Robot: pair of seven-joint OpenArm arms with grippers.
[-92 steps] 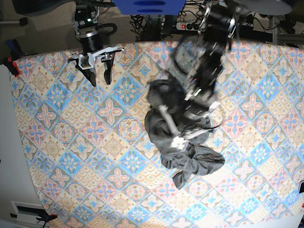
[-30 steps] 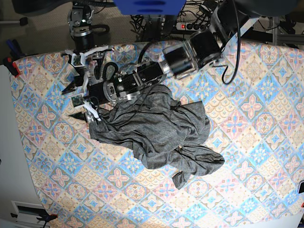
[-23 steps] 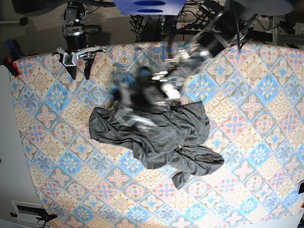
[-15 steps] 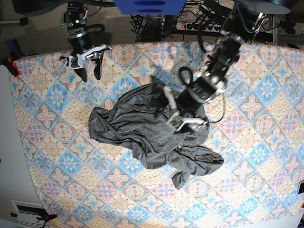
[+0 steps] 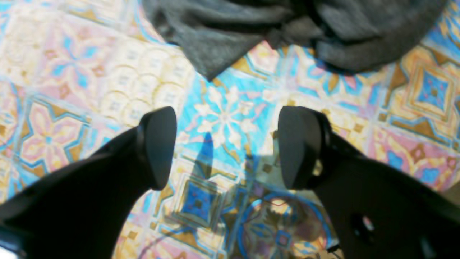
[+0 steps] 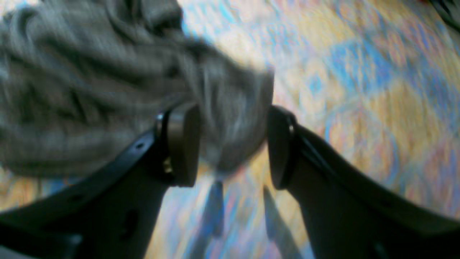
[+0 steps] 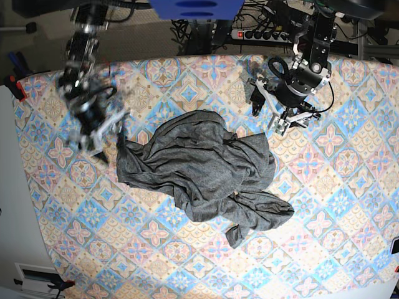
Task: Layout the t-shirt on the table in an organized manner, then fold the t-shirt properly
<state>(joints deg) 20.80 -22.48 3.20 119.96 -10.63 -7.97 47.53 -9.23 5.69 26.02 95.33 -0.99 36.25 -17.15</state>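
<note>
One shirt (image 7: pixel 199 171) lies crumpled on the desk (image 7: pixel 336 205), bunched in folds, between the two claws in the base view.

The base view shows the whole heap and both arms at once. The left claw (image 7: pixel 268 115) is beside the shirt's upper edge, and the right claw (image 7: pixel 103 140) is at the shirt's opposite end, blurred, so its jaws cannot be read from there.

The left wrist view gives what the base view does not: the left claw (image 5: pixel 226 147) has its two fingers (image 5: pixel 158 144) spread wide apart with only patterned desk (image 5: pixel 72 72) between them. The shirt (image 5: pixel 287 32) lies just ahead of the fingertips, not touching them; a pointed corner of cloth reaches toward the gap.

The right wrist view, also blurred, shows the right claw (image 6: pixel 231 144) partly apart, with a lobe of shirt (image 6: pixel 107 82) sitting between the two fingers (image 6: pixel 183 144). Whether the pads press the cloth or merely flank it, I cannot tell. The rest of the shirt spreads away to one side of this claw, with bare desk (image 6: pixel 359 72) on the other.

Count: one shirt, one desk, two claws.
</note>
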